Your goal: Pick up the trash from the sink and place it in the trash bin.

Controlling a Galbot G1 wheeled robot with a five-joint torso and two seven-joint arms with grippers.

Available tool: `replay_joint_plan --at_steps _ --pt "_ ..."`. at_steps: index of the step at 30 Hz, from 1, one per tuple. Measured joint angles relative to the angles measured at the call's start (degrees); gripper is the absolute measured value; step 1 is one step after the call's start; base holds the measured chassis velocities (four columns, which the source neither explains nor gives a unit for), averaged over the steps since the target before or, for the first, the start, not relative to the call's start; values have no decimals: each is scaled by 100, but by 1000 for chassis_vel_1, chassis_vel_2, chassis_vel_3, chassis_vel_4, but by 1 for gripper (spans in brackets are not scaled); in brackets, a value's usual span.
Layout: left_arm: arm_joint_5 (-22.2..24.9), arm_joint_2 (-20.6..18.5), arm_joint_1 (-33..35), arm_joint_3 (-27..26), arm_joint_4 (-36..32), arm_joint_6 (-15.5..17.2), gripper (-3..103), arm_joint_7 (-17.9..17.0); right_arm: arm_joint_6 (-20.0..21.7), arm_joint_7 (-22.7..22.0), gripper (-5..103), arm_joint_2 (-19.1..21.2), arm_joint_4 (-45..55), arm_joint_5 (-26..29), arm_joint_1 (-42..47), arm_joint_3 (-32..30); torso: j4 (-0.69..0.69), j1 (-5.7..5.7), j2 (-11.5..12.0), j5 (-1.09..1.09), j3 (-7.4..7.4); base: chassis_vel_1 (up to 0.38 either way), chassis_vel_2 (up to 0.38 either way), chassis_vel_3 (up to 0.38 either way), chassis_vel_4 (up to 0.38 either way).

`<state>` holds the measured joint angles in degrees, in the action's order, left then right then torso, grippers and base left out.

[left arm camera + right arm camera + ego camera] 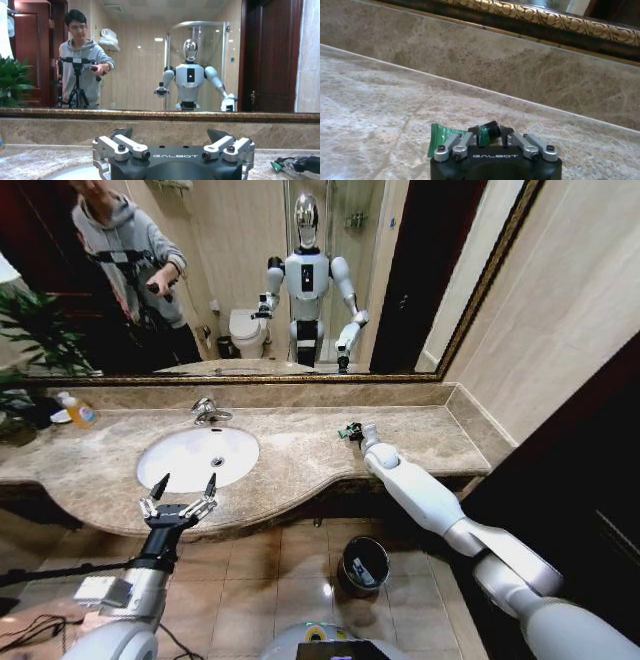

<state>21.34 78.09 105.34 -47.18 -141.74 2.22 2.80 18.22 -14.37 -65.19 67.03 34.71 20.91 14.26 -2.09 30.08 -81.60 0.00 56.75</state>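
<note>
The right hand is reached out over the marble surface, right of the sink and near the back wall under the mirror. Its fingers are closing on a small green-black piece of trash; in the right wrist view a green flat end is seen sticking out to one side of the fingers and a black round end poking up between them. The piece sits low, at or just above the marble; contact with it cannot be told.

The left hand is held at the front edge of the surface, just before the sink, fingers spread apart, nothing between them. In the left wrist view the right hand's green piece is seen far off at the edge.

The sink basin is seen white, with a chrome faucet behind it. An orange-labelled bottle stands at the far left of the surface. The trash bin stands on the tiled floor below the surface, between the two arms, with a pale item visible inside.
</note>
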Motion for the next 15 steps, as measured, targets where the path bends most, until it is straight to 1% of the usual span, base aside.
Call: replay_joint_plan --at_steps 2,3,6,10,15 --pt "0 0 0 0 0 0 100 0 -20 10 21 27 83 5 31 3 -1 0 1 0 1 0 0 0 0" --pt "0 0 0 0 0 0 100 0 -20 10 21 27 83 5 31 3 -1 0 1 0 1 0 0 0 0" --pt "0 0 0 0 0 0 100 0 -31 36 15 60 197 37 53 0 -3 1 2 3 2 0 0 0 0" --pt "0 0 0 0 0 0 100 0 -91 62 14 119 310 48 63 -30 -5 2 3 3 3 0 0 0 0" --pt "0 0 0 0 0 0 100 0 -158 72 14 199 452 47 69 -105 -3 2 2 0 2 0 0 0 0"
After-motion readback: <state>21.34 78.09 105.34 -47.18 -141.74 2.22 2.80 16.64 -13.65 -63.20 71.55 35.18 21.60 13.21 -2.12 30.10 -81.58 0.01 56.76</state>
